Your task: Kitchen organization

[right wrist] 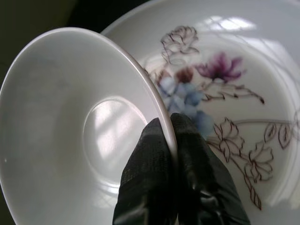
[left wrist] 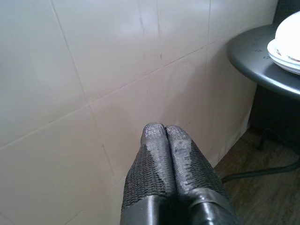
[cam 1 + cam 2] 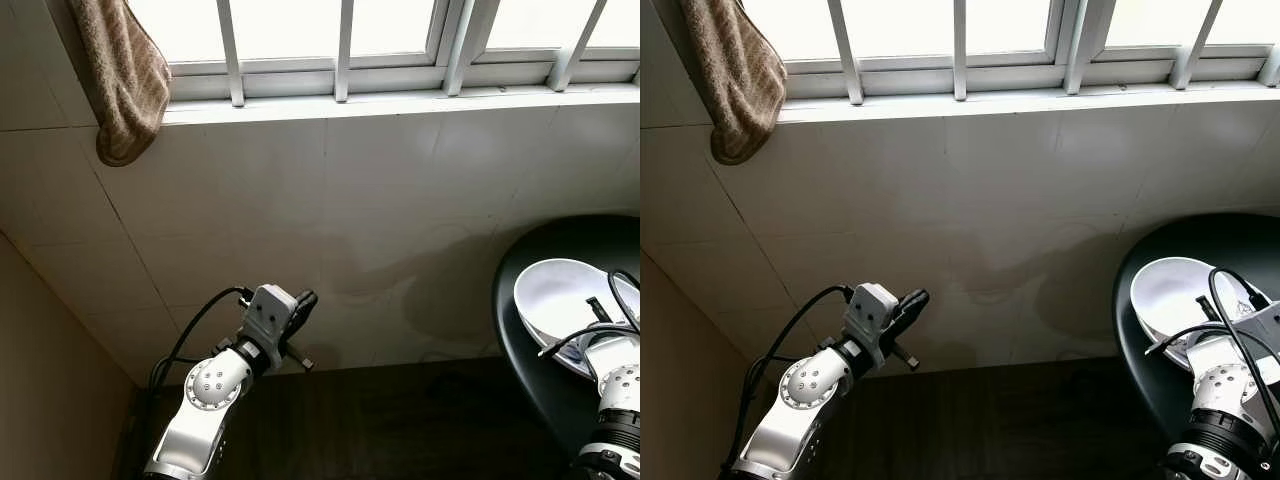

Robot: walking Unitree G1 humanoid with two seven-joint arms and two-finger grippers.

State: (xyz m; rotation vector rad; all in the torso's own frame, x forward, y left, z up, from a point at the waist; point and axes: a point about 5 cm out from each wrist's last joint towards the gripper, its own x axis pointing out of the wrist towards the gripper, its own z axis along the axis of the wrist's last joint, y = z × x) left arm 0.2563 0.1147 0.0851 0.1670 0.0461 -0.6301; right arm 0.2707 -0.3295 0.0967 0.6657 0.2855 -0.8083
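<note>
My right gripper [image 1: 168, 123] is shut on the rim of a plain white bowl [image 1: 70, 117], one finger inside and one outside. The bowl is tilted over a white plate with a flower pattern [image 1: 234, 70]. From the head, the bowl [image 3: 560, 295] sits over a round black table [image 3: 530, 250] at the right, with the right gripper [image 3: 598, 308] at its near edge. My left gripper [image 3: 305, 300] is raised at the lower left, shut on nothing, and points at the tiled wall [image 2: 93, 70]. Its wrist camera also catches the black table [image 2: 253, 51] with white dishes [image 2: 286, 42].
A brown towel [image 3: 125, 80] hangs from the barred window at the top left, above the white sill [image 3: 400, 100]. Dark wooden floor [image 3: 400, 420] runs along the wall's foot. A brown wall [image 3: 50, 380] closes the left side. The table's thin leg [image 2: 262, 171] reaches the floor.
</note>
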